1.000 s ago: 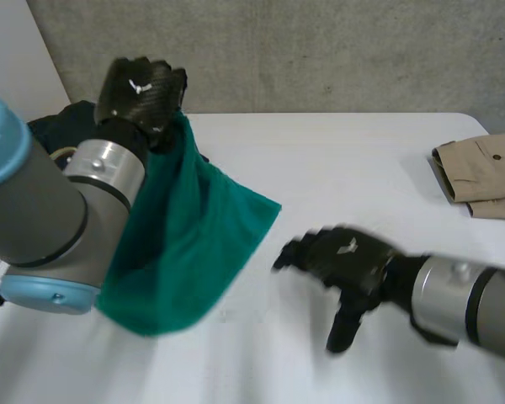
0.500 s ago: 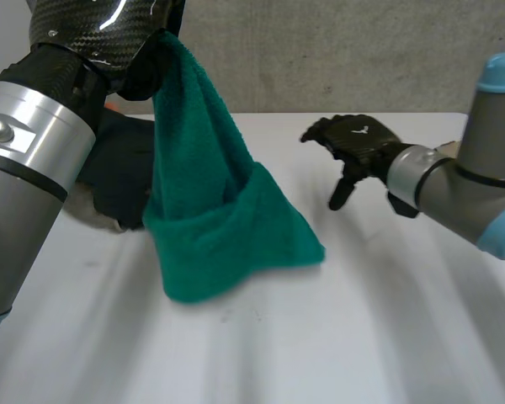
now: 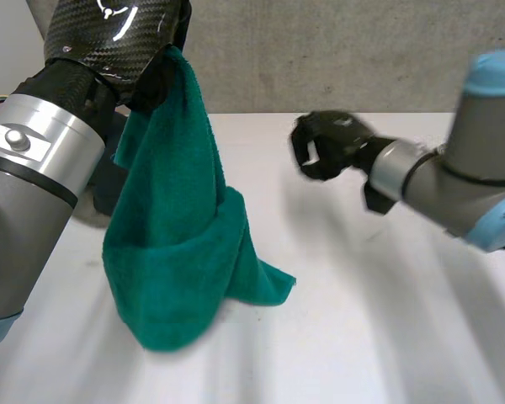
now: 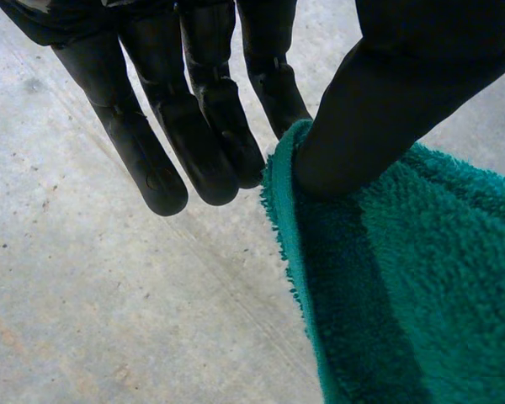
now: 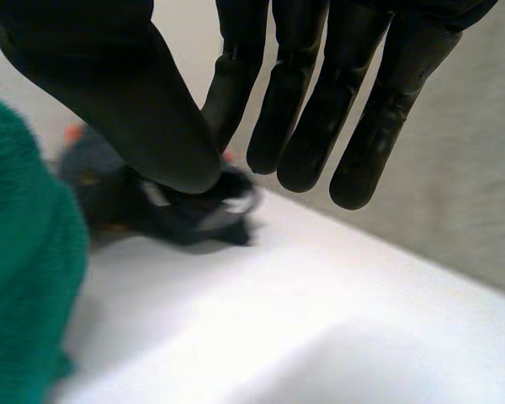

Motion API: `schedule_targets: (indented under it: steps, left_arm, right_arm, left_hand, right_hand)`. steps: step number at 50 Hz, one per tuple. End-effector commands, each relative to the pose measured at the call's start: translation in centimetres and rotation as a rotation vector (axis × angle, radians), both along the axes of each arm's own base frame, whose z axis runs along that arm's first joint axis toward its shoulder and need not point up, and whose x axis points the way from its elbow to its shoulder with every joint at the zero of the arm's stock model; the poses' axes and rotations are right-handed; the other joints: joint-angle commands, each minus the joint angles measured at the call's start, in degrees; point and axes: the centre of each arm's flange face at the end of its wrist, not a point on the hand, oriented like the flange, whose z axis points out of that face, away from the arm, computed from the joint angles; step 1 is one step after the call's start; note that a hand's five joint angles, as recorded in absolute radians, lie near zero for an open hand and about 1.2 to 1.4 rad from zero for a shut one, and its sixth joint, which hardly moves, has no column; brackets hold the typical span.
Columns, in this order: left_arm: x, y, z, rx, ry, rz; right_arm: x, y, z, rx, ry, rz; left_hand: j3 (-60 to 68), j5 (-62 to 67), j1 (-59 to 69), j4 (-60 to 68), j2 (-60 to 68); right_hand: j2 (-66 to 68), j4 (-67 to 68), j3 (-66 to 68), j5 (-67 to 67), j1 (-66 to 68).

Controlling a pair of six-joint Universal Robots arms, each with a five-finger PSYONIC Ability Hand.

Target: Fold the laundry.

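Green towel (image 3: 181, 269) hangs bunched, lower folds above the table (image 3: 379, 328), top edge pinched between my left hand (image 3: 118, 38) thumb and fingers. Right hand (image 3: 324, 145) beyond it: fingers loose, empty. I'd take a free corner with it and spread the towel flat before folding.

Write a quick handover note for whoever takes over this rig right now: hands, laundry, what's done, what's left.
Left hand: raised, pinching the green towel by an edge; the towel hangs, its lower end bunched above the white table.
Right hand: nearly closed, empty, in the air over the table, apart from the towel.
Dark clothes lie heaped behind the towel.
Done: towel lifted. Left: no fold yet; likely spread and fold it, then the heap.
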Motion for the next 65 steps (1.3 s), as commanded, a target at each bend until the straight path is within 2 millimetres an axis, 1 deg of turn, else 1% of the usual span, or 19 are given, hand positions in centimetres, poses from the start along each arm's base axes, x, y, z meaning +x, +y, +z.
schedule_targets:
  steps: [1, 5, 6, 7, 9, 13, 15, 22, 28, 32, 34, 41, 43, 45, 48, 53, 57, 62, 65]
  left_arm:
    - [-0.1, -0.3, 0.3, -0.022, 0.012, 0.002]
    - [-0.3, -0.6, -0.2, -0.019, 0.011, 0.000]
    - [-0.4, -0.6, -0.4, -0.015, 0.006, -0.001]
    - [-0.5, -0.7, -0.8, -0.004, 0.001, 0.001]
    - [-0.5, -0.8, -1.1, 0.003, -0.003, 0.001]
    - [-0.6, -0.9, -1.5, 0.013, -0.008, 0.000]
    - [-0.6, -0.9, -1.6, 0.016, -0.011, 0.001]
    - [-0.6, -0.8, -1.7, 0.017, -0.012, -0.001]
    - [-0.6, -0.8, -1.7, 0.019, -0.013, -0.002]
    - [-0.6, -0.8, -1.9, 0.023, -0.015, -0.002]
    - [-0.6, -0.8, -2.0, 0.027, -0.017, -0.002]
    - [-0.6, -1.0, -2.4, 0.042, -0.019, 0.005]
    - [-0.7, -0.9, -2.4, 0.046, -0.019, 0.005]
    - [-0.6, -0.8, -2.3, 0.043, -0.020, 0.004]
    - [-0.7, -0.7, -2.2, 0.041, -0.018, 0.001]
    - [-0.7, -0.6, -2.5, 0.046, -0.021, -0.001]
    - [-0.7, -0.6, -2.6, 0.049, -0.023, -0.001]
    - [-0.7, -0.6, -2.5, 0.046, -0.021, -0.003]
    - [-0.7, -0.6, -2.5, 0.043, -0.021, -0.002]
  right_arm:
    - [-5.2, 0.6, 2.6, -0.152, 0.128, -0.104]
    - [-5.4, 1.9, 2.1, -0.115, 0.139, -0.097]
    - [-5.3, 2.6, 1.5, -0.080, 0.149, -0.085]
    - [-5.3, 2.8, 1.2, -0.059, 0.156, -0.080]
    - [-5.3, 3.4, 0.9, -0.021, 0.167, -0.070]
    - [-5.3, 3.9, 0.0, 0.078, 0.182, -0.045]
    - [-4.7, 3.7, -1.7, 0.161, 0.169, -0.028]
    - [-0.6, 4.1, -4.8, 0.377, 0.036, 0.040]
    - [1.7, 4.1, -6.9, 0.422, -0.007, 0.096]
    - [3.5, 4.5, -7.4, 0.412, -0.035, 0.124]
    - [4.0, 4.0, -7.7, 0.404, -0.078, 0.111]
    - [4.6, 2.7, -7.4, 0.355, -0.170, 0.086]
    - [4.6, 2.5, -7.1, 0.341, -0.173, 0.080]
    - [4.4, 2.0, -6.2, 0.315, -0.183, 0.058]
    - [4.2, 2.1, -4.5, 0.277, -0.197, 0.043]
    - [3.8, 2.3, -2.9, 0.244, -0.193, 0.041]
    - [2.9, 1.4, -2.6, 0.217, -0.177, 0.018]
    - [2.7, 0.9, -3.1, 0.219, -0.157, 0.029]
    - [3.3, 1.1, -4.6, 0.248, -0.136, 0.057]
  left_hand:
    - [11.74, 13.50, 16.45, 11.27, 11.54]
    - [11.74, 13.50, 16.45, 11.27, 11.54]
    - [11.74, 13.50, 16.45, 11.27, 11.54]
    - [11.74, 13.50, 16.45, 11.27, 11.54]
    - [11.74, 13.50, 16.45, 11.27, 11.54]
    - [11.74, 13.50, 16.45, 11.27, 11.54]
    - [11.74, 13.50, 16.45, 11.27, 11.54]
    - [11.74, 13.50, 16.45, 11.27, 11.54]
    - [11.74, 13.50, 16.45, 11.27, 11.54]
    - [11.74, 13.50, 16.45, 11.27, 11.54]
    - [11.74, 13.50, 16.45, 11.27, 11.54]
    - [11.74, 13.50, 16.45, 11.27, 11.54]
    - [11.74, 13.50, 16.45, 11.27, 11.54]
    - [11.74, 13.50, 16.45, 11.27, 11.54]
    - [11.74, 13.50, 16.45, 11.27, 11.54]
    - [11.74, 13.50, 16.45, 11.27, 11.54]
    - [11.74, 13.50, 16.45, 11.27, 11.54]
    - [11.74, 13.50, 16.45, 11.27, 11.54]
    - [11.74, 13.50, 16.45, 11.27, 11.54]
  right_hand:
    - [12.56, 11.92, 12.07, 12.92, 22.86]
    - [12.56, 11.92, 12.07, 12.92, 22.86]
    - [-13.20, -13.83, -13.68, -12.83, -2.90]
    - [-31.27, -31.91, -31.75, -30.91, -20.97]
    - [-57.08, -57.72, -57.57, -56.72, -46.78]
    - [-57.44, -58.08, -57.93, -57.08, -47.14]
    - [-57.44, -58.08, -57.93, -57.08, -47.14]
    - [-57.44, -58.08, -57.93, -57.08, -47.14]
    - [-56.36, -57.00, -56.84, -56.00, -46.06]
    - [-43.61, -44.25, -44.10, -43.25, -33.31]
    - [-26.19, -26.83, -26.67, -25.83, -15.89]
    - [5.37, 4.73, 4.89, 5.73, 15.67]
    - [5.38, 4.75, 4.90, 5.75, 15.68]
    - [-2.48, -3.11, -2.96, -2.11, 7.82]
    - [-29.14, -29.78, -29.62, -28.78, -18.84]
    - [-30.61, -31.25, -31.09, -30.25, -20.31]
    - [-32.29, -32.93, -32.77, -31.93, -21.99]
    - [-32.47, -33.10, -32.95, -32.10, -22.17]
    - [-33.47, -34.10, -33.95, -33.10, -23.17]
